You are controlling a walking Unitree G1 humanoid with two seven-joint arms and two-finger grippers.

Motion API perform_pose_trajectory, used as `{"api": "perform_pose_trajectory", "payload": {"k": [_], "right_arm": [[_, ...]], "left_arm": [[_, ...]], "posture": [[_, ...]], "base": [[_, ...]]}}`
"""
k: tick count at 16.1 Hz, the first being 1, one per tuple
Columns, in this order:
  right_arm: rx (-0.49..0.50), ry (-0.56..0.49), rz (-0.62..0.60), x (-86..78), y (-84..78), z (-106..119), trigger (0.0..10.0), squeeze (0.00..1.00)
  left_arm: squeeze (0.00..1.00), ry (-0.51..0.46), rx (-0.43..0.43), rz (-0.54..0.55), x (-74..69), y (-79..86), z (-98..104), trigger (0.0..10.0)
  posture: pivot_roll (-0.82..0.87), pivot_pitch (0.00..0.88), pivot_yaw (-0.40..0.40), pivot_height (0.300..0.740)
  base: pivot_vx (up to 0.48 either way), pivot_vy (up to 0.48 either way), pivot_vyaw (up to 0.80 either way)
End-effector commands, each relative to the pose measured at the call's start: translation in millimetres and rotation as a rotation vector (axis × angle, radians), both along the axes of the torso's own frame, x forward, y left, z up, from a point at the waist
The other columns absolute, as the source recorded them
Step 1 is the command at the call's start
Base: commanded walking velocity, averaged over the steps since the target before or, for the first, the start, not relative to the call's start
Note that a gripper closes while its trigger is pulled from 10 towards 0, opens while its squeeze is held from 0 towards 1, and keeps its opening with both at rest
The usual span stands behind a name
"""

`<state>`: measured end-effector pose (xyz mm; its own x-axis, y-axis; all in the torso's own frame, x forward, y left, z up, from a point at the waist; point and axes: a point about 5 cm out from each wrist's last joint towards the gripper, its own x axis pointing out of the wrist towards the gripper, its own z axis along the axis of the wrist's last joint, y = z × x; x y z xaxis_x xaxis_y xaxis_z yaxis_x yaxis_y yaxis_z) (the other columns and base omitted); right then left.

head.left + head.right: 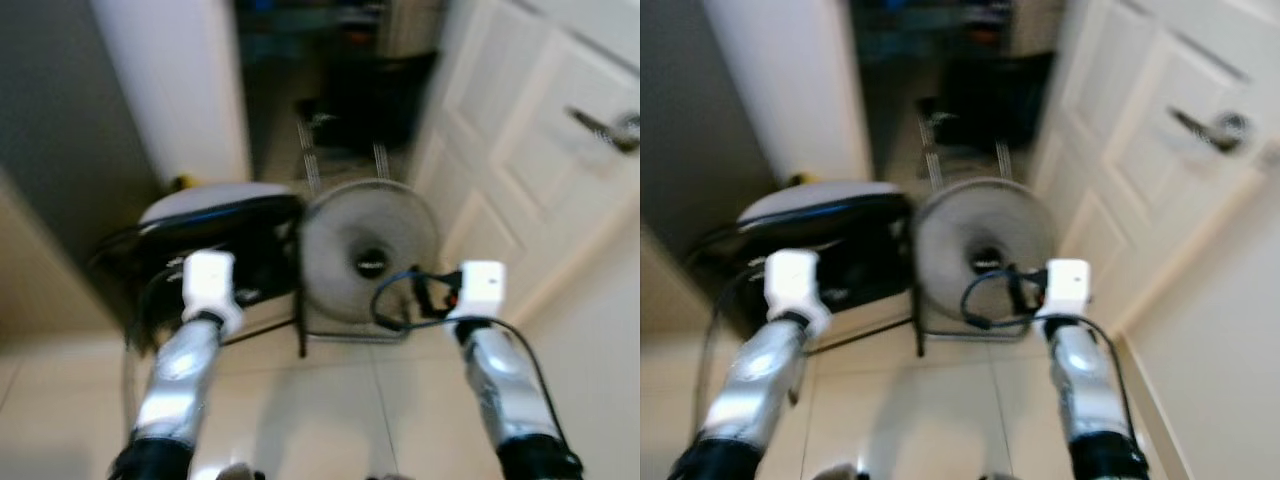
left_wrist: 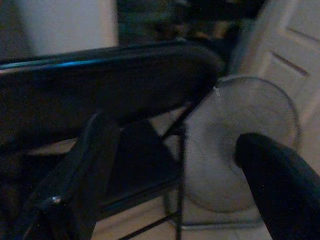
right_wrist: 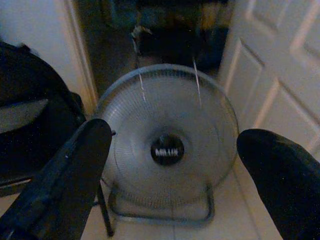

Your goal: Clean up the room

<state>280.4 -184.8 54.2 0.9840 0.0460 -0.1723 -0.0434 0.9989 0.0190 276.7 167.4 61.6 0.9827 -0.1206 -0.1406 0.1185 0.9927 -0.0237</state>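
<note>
Fingers spread wide on both my left gripper (image 2: 170, 175) and right gripper (image 3: 172, 175), nothing held. Fan (image 1: 368, 250) stands ahead on floor, chair (image 1: 215, 225) just left, door (image 1: 530, 140) right.

You're facing a round grey floor fan (image 3: 167, 145) with a fine metal wire grille and a thin metal tube stand, beside a black chair (image 1: 215, 225) with a smooth, faintly glossy seat. The pale floor tiles (image 1: 330, 410) look polished and reflective, the white panelled door (image 1: 530, 150) is smooth painted with a shiny metal lever handle (image 1: 605, 128), and your matt black fingers (image 3: 65, 185) look like plastic.
</note>
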Motion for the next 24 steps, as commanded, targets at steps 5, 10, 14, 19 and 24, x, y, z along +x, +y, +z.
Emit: {"api": "perform_pose_trajectory", "payload": {"k": [5, 10, 14, 19, 24], "right_arm": [[0.013, -0.013, -0.021, -2.1, -2.7, 0.8, 10.0, 0.0], [0.05, 0.003, -0.052, -0.4, -10.3, -1.3, 10.0, 0.0], [0.06, -0.007, -0.045, -1.0, -10.1, -1.5, 10.0, 0.0], [0.042, -0.001, 0.008, 9.7, -13.3, 2.5, 10.0, 0.0], [0.057, 0.005, 0.02, 11.3, -3.9, -3.2, 10.0, 0.0]], "left_arm": [[0.0, -0.007, -0.034, -0.036, 3.9, -13.5, 7.6, 10.0], [0.0, 0.008, -0.017, -0.058, 8.3, -18.2, 6.3, 10.0], [0.0, 0.007, -0.035, -0.03, 7.2, -17.9, 5.7, 10.0], [0.0, -0.005, 0.013, -0.033, 6.4, -27.1, 8.0, 10.0], [0.0, -0.023, 0.054, -0.046, 10.3, -28.1, 13.6, 10.0]], "posture": [[-0.08, 0.0, -0.013, 0.74], [-0.09, 0.0, 0.001, 0.74], [-0.09, 0.0, 0.007, 0.74], [-0.05, 0.0, -0.027, 0.74], [-0.04, 0.0, -0.009, 0.74]], "base": [[0.0, 0.0, 0.72], [-0.165, 0.233, 0.64], [0.0, 0.0, 0.62], [-0.184, 0.0, 0.62], [-0.376, 0.0, 0.61]]}}
